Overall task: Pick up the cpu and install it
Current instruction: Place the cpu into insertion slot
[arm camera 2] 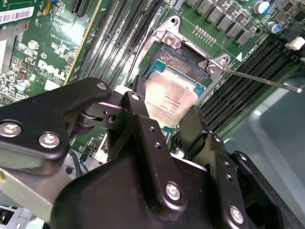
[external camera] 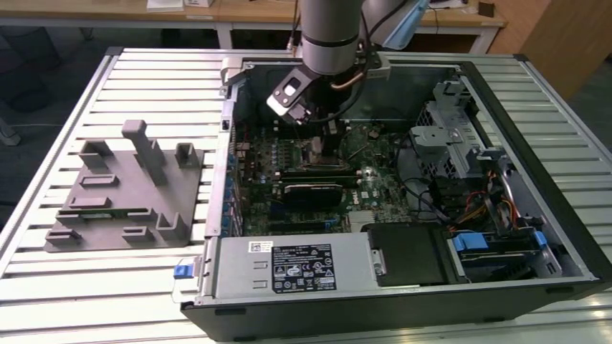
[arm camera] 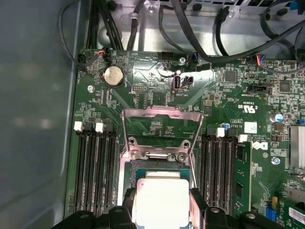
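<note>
Silver cpu (arm camera 2: pixel 167 98) in tool (arm camera 2: pixel 167 119) at socket (arm camera 2: pixel 183 55)

Arm (external camera: pixel 328 32) reaching down, tool (arm camera 2: pixel 164 113) clasping cpu (arm camera 2: pixel 170 95)

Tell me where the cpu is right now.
In both wrist views the cpu is held by the gripper at the open motherboard socket, between the memory slots.

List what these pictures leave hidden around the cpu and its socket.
- Second wrist view: the hand covers part of the cpu, so whether the chip rests in the socket or hangs just above it cannot be told.
- First wrist view: the frame edge cuts off one side of the cpu.
- Exterior view: the arm blocks the socket and the cpu.
</note>
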